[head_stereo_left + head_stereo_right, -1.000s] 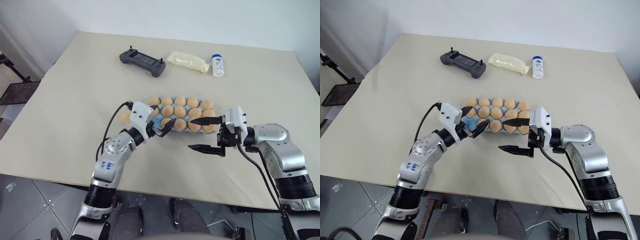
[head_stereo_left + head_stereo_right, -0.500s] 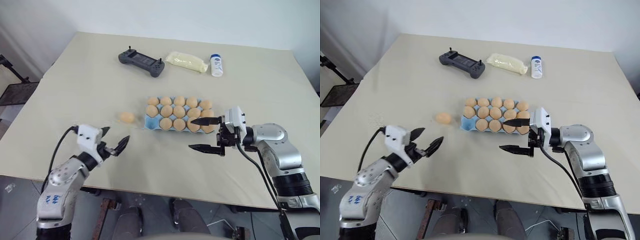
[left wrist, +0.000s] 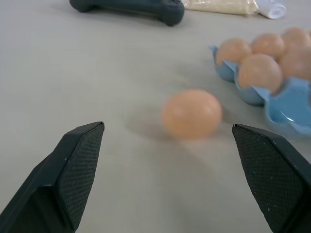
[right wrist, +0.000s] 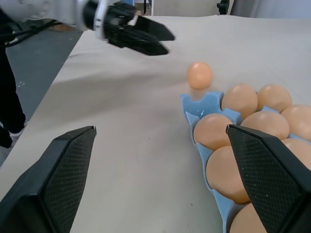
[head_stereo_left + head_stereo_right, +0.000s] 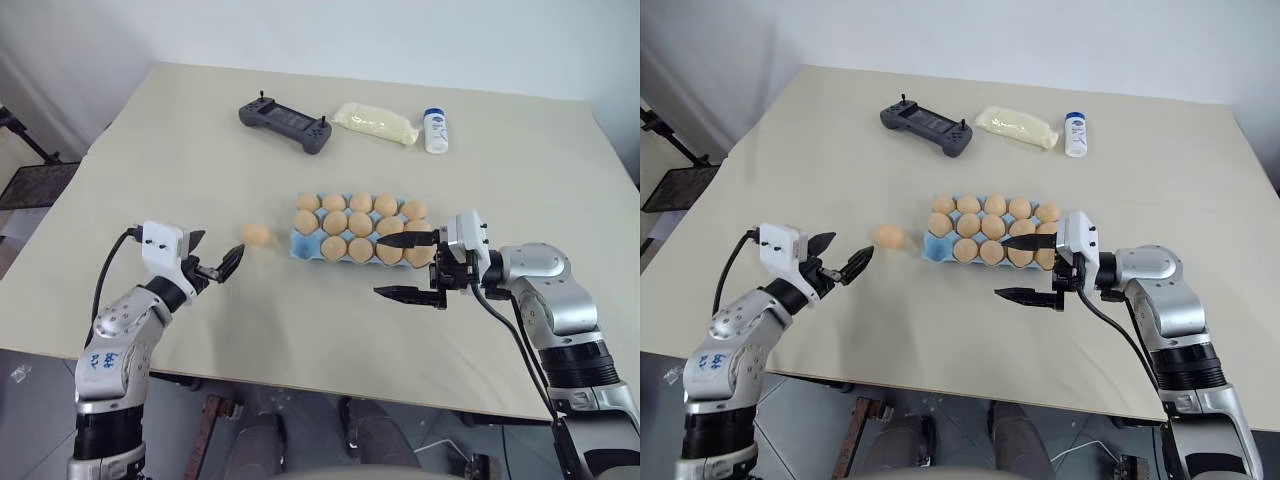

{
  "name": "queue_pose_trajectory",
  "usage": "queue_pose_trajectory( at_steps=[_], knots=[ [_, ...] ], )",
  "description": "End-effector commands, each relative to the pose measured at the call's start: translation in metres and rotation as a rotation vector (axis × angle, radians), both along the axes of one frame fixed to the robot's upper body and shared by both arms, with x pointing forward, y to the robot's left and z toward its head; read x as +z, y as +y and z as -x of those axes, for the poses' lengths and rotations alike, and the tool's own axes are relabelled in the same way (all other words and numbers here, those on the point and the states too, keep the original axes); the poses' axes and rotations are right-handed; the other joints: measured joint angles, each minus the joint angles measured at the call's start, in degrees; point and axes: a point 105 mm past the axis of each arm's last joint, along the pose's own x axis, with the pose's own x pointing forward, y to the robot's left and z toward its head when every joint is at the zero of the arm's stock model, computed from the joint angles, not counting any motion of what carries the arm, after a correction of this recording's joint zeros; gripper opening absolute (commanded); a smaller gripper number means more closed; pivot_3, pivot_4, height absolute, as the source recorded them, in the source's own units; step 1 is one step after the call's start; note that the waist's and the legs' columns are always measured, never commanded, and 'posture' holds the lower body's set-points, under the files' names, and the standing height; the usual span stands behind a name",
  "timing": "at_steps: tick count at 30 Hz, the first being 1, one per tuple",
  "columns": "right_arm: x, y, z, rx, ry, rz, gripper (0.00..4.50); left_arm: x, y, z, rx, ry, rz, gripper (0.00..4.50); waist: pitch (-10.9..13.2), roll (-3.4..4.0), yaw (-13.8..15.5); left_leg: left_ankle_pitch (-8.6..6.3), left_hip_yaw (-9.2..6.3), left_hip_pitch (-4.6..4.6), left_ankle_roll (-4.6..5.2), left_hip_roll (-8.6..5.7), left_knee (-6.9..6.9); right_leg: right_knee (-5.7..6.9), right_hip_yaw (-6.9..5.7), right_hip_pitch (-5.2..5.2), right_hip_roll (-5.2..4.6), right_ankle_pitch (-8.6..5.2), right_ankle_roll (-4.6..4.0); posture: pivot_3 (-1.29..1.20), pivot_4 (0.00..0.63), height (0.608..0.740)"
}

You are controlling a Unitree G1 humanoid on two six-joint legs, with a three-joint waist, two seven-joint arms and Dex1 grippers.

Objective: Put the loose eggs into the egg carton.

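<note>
Behind right gripper (image 5: 408, 266), egg carton (image 5: 300, 240) end hidden

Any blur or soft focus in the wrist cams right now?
Left wrist view: the loose egg looks soft-edged, the carton behind it too. Right wrist view: the left pincer looks soft, the right pincer's near fingers big and fairly sharp.
</note>
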Motion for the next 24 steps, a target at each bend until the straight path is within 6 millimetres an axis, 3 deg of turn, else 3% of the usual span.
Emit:
queue_pose_trajectory(
  at_steps=[1, 12, 24],
  knots=[
    [0.017, 0.0, 0.004, 0.001, -0.029, -0.071, 4.5, 0.008, -0.004, -0.013, -0.033, -0.045, -0.029, 4.49, 0.0, 0.0, 0.0, 0.0, 0.0, 0.0, 0.0, 0.0, -0.01, 0.0, -0.06, 0.0, -0.02, 0.0, 0.0, 0.0, 0.15, 0.74],
    [0.015, -0.004, 0.007, -0.038, -0.019, -0.067, 4.5, 0.007, -0.033, -0.046, -0.173, -0.059, -0.035, 4.49, 0.0, 0.0, 1.0, -0.01, -0.01, -0.03, -0.03, -0.04, 0.01, -0.03, -0.66, -0.01, -0.21, 0.0, 0.0, 0.0, 0.15, 0.74],
    [0.015, -0.002, 0.005, -0.049, -0.022, -0.059, 4.5, -0.018, -0.05, -0.065, -0.219, -0.008, -0.064, 4.49, 0.0, 0.0, 1.5, -0.01, -0.02, -0.06, -0.03, -0.04, 0.03, -0.01, -0.8, -0.02, -0.23, 0.0, 0.01, 0.0, 0.15, 0.74]
  ],
)
